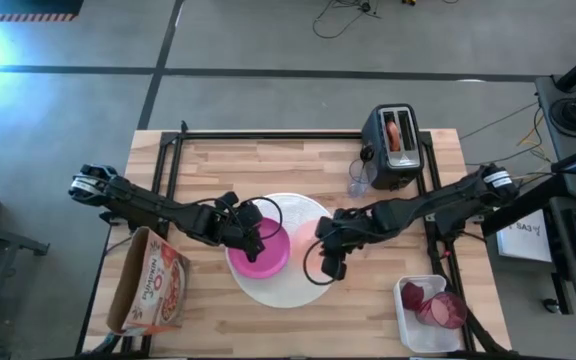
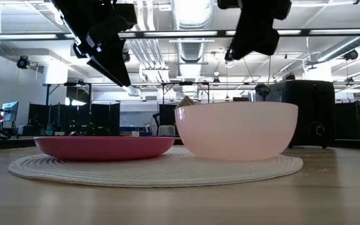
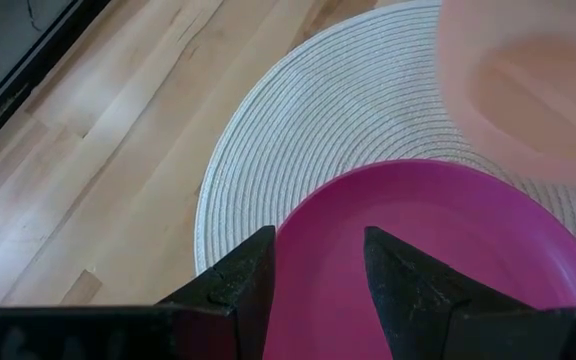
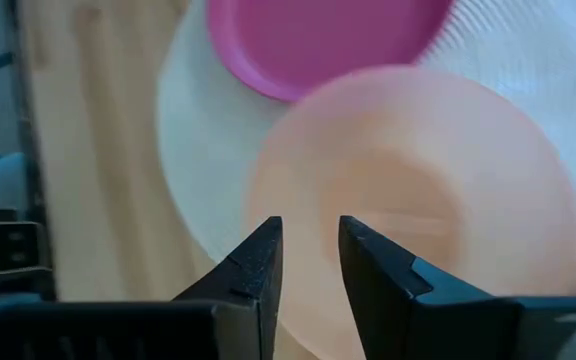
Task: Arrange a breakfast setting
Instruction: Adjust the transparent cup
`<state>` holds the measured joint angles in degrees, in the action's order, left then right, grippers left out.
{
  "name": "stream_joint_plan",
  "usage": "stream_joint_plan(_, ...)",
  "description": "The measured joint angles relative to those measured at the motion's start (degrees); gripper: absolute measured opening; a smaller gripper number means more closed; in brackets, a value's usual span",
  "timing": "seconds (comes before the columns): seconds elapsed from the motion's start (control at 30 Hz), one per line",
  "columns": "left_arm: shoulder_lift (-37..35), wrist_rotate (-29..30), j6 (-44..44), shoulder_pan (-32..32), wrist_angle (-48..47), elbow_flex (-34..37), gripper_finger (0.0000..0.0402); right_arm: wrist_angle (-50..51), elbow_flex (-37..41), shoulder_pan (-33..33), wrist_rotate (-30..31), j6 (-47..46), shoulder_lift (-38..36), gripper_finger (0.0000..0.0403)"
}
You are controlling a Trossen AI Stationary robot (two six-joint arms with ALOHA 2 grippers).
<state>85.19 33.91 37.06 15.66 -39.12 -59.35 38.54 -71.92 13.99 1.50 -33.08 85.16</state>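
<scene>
Table (image 1: 298, 330): a pale wooden top inside a dark metal frame, seen from overhead with both arms reaching to its middle.
White round plate (image 1: 283, 290): ribbed and mat-like, lying flat near the table's centre and carrying two dishes.
Cereal box (image 1: 148, 285): lying open at the table's left edge, apart from the plate.
Toaster (image 1: 394, 148): black, at the far right of the table, with something orange in its slot.
Magenta plate (image 2: 105, 147): resting on the white plate's left half, just beside the bowl.
Peach bowl (image 2: 236, 130): translucent, upright on the white plate's right half, free of any grip.
Container (image 1: 430, 312): white, at the near right corner, holding a dark-red cloth and a reddish cup.
Clear glass (image 1: 358, 183): standing just left of the toaster.
Left claw (image 3: 316, 268): raised over the magenta plate's rim, fingers parted, gripping nothing.
Right claw (image 4: 311, 250): poised above the bowl's rim, fingers slightly apart, empty.
</scene>
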Motion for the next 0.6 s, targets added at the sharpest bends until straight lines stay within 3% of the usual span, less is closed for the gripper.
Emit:
stream_joint_plan(0.3, -1.1, 0.1, -1.5, -0.2, 0.0, 0.0, 0.0137, 12.7, -0.2, -5.9, 3.1, -0.1, 0.0, 0.0114)
stream_joint_plan(0.6, -3.7, 1.4, 2.3, -0.2, 0.0, 0.0, 0.0137, 22.8, -2.6, -15.3, 6.6, 7.6, 0.0, 0.0147)
